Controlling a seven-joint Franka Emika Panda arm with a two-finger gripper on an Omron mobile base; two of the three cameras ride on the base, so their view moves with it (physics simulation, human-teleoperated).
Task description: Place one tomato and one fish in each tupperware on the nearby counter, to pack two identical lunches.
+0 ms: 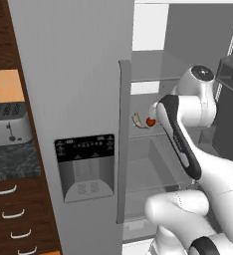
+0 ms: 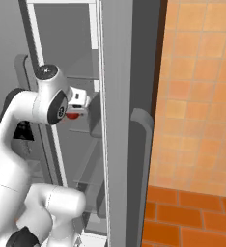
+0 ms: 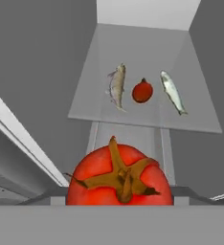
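Note:
A glossy red tomato (image 3: 92, 177) with a brown-green stem sits right in front of the hand camera, raised above the fridge shelf; my gripper (image 2: 76, 110) is shut on it, its fingertips showing at its left and right sides. On the glass shelf (image 3: 133, 120) below lie a fish (image 3: 117, 86), a second tomato (image 3: 142, 91) and another fish (image 3: 173, 93) side by side. From the left base view one fish (image 1: 137, 120) shows beside the red tomato (image 1: 151, 121) at my hand. The black counter (image 1: 11, 159) is at the far left. The tupperware is out of view.
My arm reaches into the open fridge between its left door with a dispenser panel (image 1: 84, 167) and long handle (image 1: 123, 139) and the right door (image 2: 120, 120). A steel toaster (image 1: 8, 123) stands on the counter above wood drawers (image 1: 14, 219).

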